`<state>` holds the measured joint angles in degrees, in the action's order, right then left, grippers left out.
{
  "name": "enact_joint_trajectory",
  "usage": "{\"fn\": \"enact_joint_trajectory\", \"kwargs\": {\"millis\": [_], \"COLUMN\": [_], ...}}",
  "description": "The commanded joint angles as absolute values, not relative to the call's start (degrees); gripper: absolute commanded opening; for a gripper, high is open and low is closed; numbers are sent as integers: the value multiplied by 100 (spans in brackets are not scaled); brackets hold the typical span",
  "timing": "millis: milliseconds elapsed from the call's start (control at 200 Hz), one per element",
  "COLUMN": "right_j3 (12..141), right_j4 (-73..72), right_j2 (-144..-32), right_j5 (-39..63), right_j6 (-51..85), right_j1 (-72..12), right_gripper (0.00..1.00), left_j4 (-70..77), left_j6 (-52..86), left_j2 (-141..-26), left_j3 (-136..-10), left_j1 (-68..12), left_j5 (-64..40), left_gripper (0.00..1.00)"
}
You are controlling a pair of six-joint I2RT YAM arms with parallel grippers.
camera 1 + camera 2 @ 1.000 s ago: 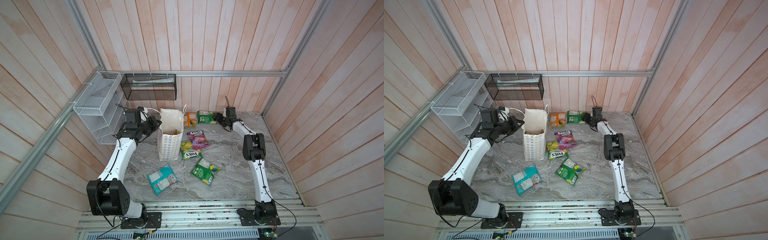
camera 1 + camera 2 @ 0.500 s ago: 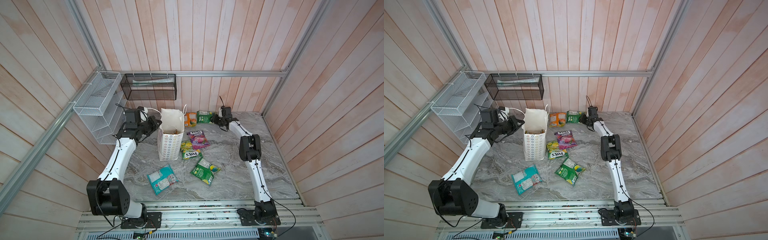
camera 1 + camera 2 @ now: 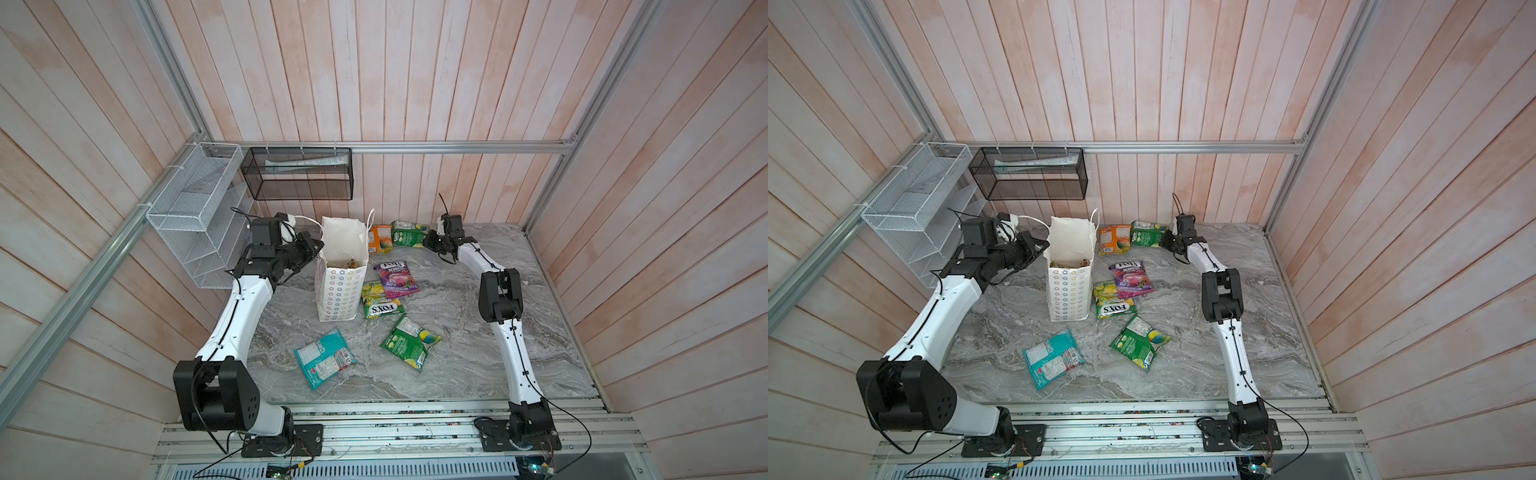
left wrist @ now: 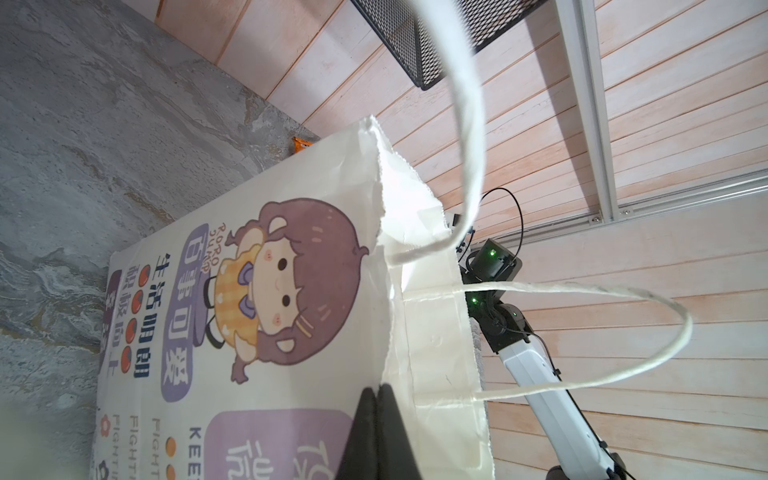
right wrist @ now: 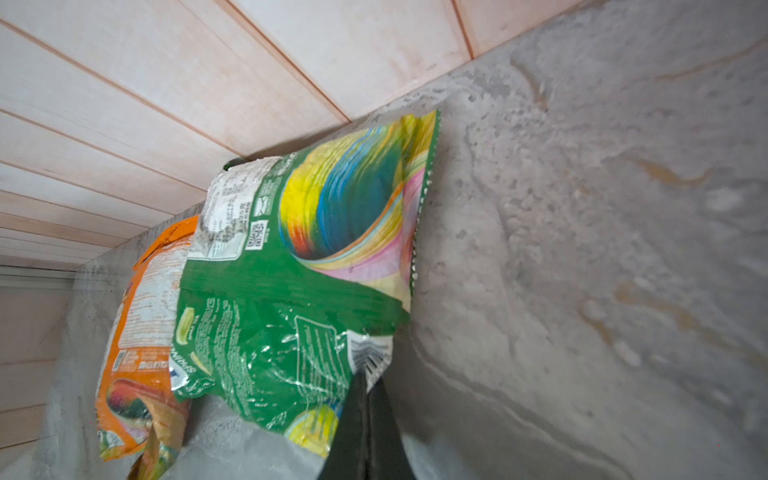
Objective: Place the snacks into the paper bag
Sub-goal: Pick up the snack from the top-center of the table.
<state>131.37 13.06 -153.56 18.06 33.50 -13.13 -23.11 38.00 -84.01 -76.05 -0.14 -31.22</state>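
- White paper bag [image 3: 340,286] stands upright left of centre, its rim pinched in the fully closed left gripper [image 4: 376,390].
- Some wrappers [image 3: 347,262] show inside it; how many is unclear.
- Loose on the marble table [image 3: 457,365]: teal pouch [image 3: 325,358], yellow-green pouch [image 3: 380,301], orange pouch [image 3: 380,239], purple pouch [image 3: 395,277], front green pouch [image 3: 409,341].
- Farthest right, the rear green pouch [image 5: 291,266] is clamped by a corner in the closed right gripper [image 5: 365,378], apparently not yet lifted.

Paper bag [image 3: 338,291] mouth open upward
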Motion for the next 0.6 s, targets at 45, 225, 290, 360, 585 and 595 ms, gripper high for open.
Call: {"fn": "enact_joint_trajectory", "kwargs": {"millis": [45, 225, 290, 360, 585, 595], "right_j3": [12214, 10909, 10507, 9992, 8800, 8763], "right_j4": [1151, 365, 170, -100, -544, -562], "right_j2": [-14302, -13076, -12687, -12174, -10805, -10769], "right_j5": [1674, 1629, 1595, 1529, 1328, 1325], "right_j6": [3572, 3826, 3888, 3950, 3980, 3988], "right_j1": [-1250, -1187, -1186, -1188, -1142, -1136], "right_gripper": [0, 0, 0, 0, 0, 0], "left_j4": [-2215, -2211, -2203, -2200, -2174, -2178], "left_j6": [3828, 3839, 3843, 3832, 3862, 3859], "left_j2": [-8402, -8391, -8382, -8369, -8345, -8342], "left_j3": [-7532, -7528, -7531, -7523, -7515, -7515], "left_j1": [18, 31, 35, 31, 35, 35], "left_j5": [-3257, -3284, -3280, -3262, -3322, -3322], "left_gripper": [0, 0, 0, 0, 0, 0]}}
